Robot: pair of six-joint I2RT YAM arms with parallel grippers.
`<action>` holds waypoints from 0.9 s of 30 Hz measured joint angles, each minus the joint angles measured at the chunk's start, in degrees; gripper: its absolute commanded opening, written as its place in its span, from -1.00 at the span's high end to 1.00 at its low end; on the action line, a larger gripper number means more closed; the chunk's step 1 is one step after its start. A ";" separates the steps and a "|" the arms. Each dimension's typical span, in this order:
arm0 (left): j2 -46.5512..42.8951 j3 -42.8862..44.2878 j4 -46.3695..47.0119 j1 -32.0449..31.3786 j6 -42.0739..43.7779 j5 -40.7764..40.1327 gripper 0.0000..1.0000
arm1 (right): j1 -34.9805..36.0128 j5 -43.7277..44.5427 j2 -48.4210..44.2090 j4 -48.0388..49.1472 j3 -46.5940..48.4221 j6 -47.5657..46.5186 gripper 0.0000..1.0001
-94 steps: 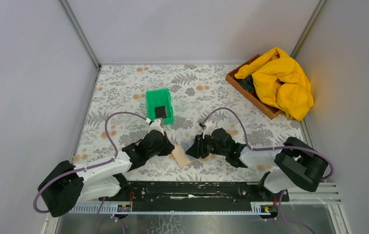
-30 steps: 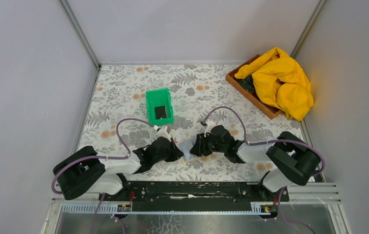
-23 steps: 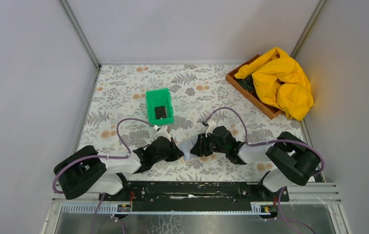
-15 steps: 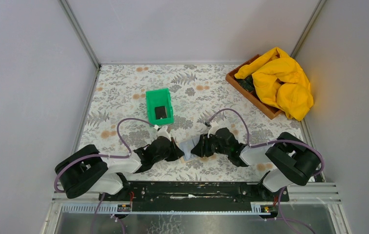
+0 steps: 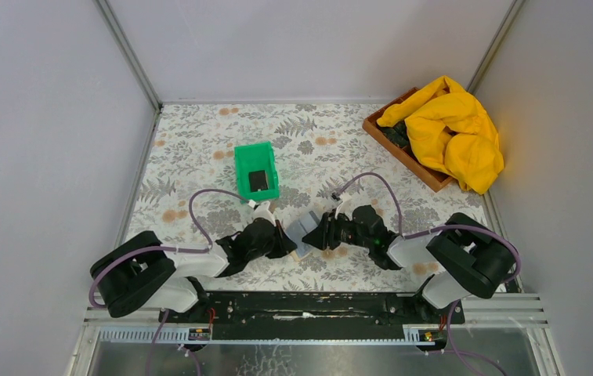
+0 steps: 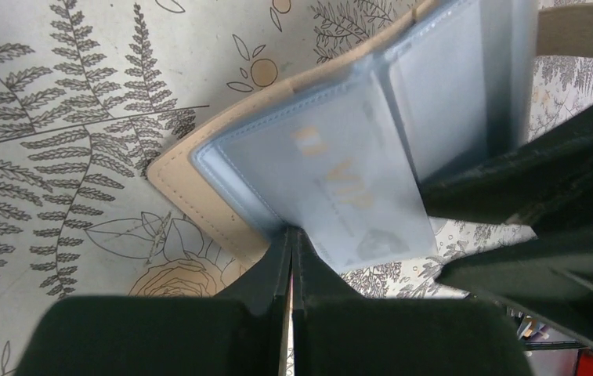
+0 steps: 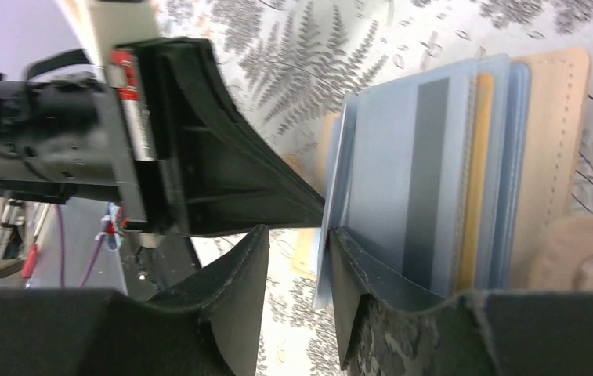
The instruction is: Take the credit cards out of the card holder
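The card holder [image 5: 302, 229] is held open between my two grippers, tan outside, blue-grey lining. My left gripper [image 5: 283, 244] is shut on the holder's near edge; the left wrist view shows the jaws [image 6: 290, 233] pinched on the lining beside the tan rim [image 6: 175, 176]. A greyish card [image 6: 356, 204] sticks partway out of its pocket. My right gripper [image 7: 297, 235] is open, its fingers either side of that greyish card's edge [image 7: 326, 266]. The card's dark stripe [image 7: 426, 188] and a tan card's edge [image 7: 477, 180] show behind it. A black card [image 5: 258, 180] lies in the green bin.
The green bin [image 5: 256, 160] stands just beyond the left gripper. A wooden tray [image 5: 403, 149] with a yellow cloth [image 5: 453, 129] sits at the back right. Grey walls enclose the patterned table on three sides.
The holder, already partly open three seconds ago, now stands open between the grippers. In the last second the right gripper has shifted slightly right and the holder has tilted up.
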 measured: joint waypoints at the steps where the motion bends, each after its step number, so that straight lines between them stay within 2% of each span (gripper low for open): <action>1: 0.22 0.20 0.02 0.02 0.00 0.04 1.00 | 0.00 -0.87 0.13 1.33 0.02 0.28 0.19; 6: 0.81 0.74 0.35 0.04 0.00 0.04 1.00 | 0.00 -4.35 1.75 5.05 0.50 1.25 0.18; 10: 0.81 0.76 0.35 0.04 0.02 0.04 1.00 | 0.02 -5.57 2.23 4.39 1.42 0.79 0.17; 15: 0.92 1.09 0.26 0.04 0.20 -0.04 1.00 | 0.04 -3.78 0.79 -2.62 4.17 -2.08 0.17; 23: 1.20 1.36 0.28 0.09 0.70 -0.04 1.00 | 0.11 5.35 -0.35 -14.64 6.62 -6.88 0.19; 27: 1.16 1.49 0.09 0.52 1.07 0.09 1.00 | 0.31 6.38 -0.33 -19.43 6.62 -7.69 0.40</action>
